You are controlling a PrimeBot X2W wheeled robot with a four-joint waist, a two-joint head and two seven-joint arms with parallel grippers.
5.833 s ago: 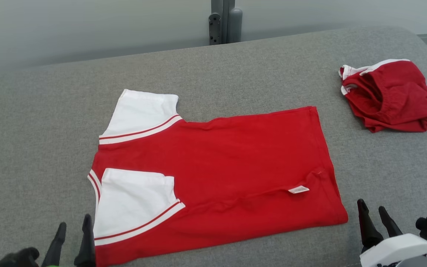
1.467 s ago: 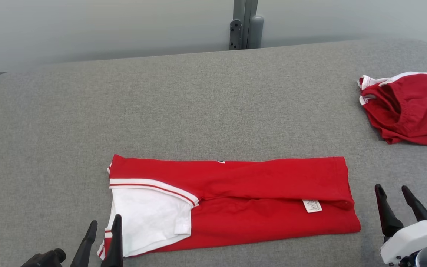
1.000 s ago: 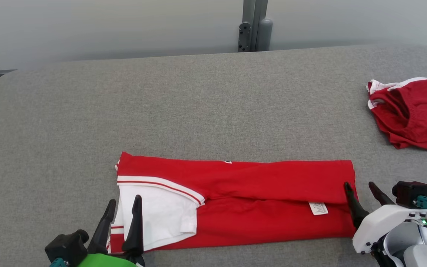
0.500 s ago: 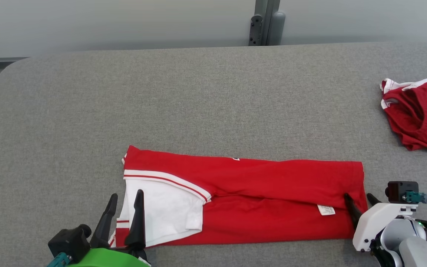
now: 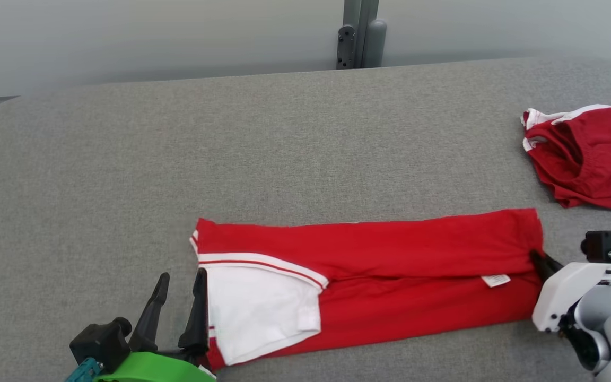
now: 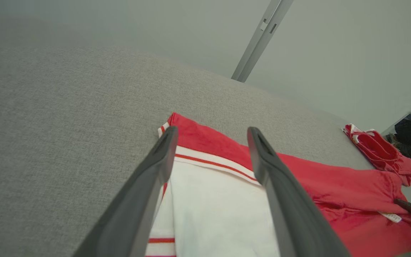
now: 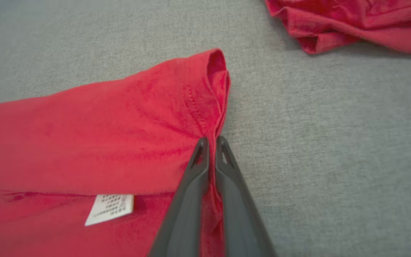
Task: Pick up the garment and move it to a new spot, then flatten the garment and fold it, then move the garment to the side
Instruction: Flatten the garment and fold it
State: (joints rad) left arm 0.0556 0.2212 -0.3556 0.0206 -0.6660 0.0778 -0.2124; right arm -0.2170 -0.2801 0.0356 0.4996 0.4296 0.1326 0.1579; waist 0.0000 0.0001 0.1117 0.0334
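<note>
Shirt (image 5: 390, 265): lengthwise-folded strip, robot's side of grey surface (image 5: 284, 148). R gripper (image 7: 211, 142): jaws pinched on hem end. L gripper (image 5: 182, 274): jaws wide at sleeve end, holding nothing. Next: L shld take all layers; lift both ends level, taut.

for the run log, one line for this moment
shirt: folded into long strip | right gripper: shut on hem | left gripper: open beside white sleeve | crumpled red garment: far right, apart

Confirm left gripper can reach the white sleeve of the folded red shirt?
Likely yes: the left gripper is open at the white sleeve of the folded red shirt, nothing between; the right gripper pinches the far hem, clear of it.
</note>
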